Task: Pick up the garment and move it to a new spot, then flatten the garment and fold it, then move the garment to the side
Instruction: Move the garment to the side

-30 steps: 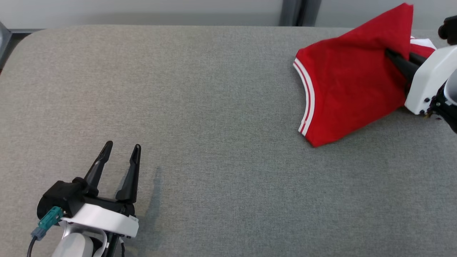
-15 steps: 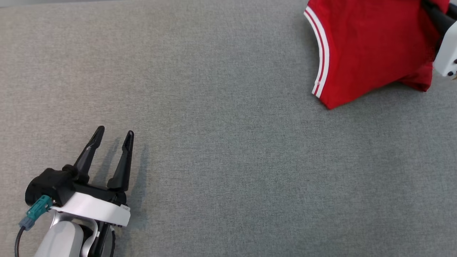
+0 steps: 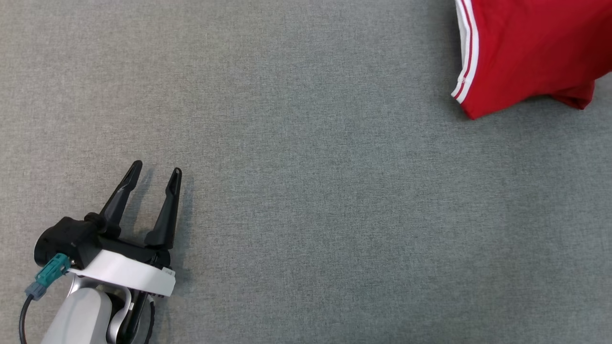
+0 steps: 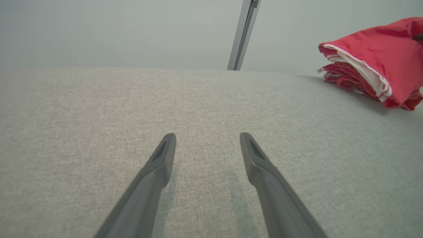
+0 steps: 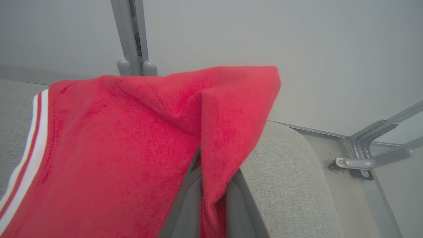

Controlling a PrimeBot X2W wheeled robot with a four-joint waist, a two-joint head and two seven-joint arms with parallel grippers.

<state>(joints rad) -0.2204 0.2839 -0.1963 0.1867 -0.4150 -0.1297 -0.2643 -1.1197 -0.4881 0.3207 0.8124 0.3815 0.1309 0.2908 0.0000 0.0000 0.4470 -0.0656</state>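
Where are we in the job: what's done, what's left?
Done, apparently: the garment lies in stacked layers in the left wrist view, so it looks folded. In hand: the right gripper is shut on a raised fold of it, near the far right corner of the table. Left: setting it down at the side and letting go. The left gripper is open, holding nothing.

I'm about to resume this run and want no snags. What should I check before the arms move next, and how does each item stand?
1. Right gripper clamped on the garment: ok, a fold sits between its fingers.
2. Left gripper open, holding nothing: ok.
3. Left gripper apart from the garment: ok, far across the table.
4. Garment lifted wholly off the table: not ok, its lower part rests there.
5. Folds neat: cannot tell.
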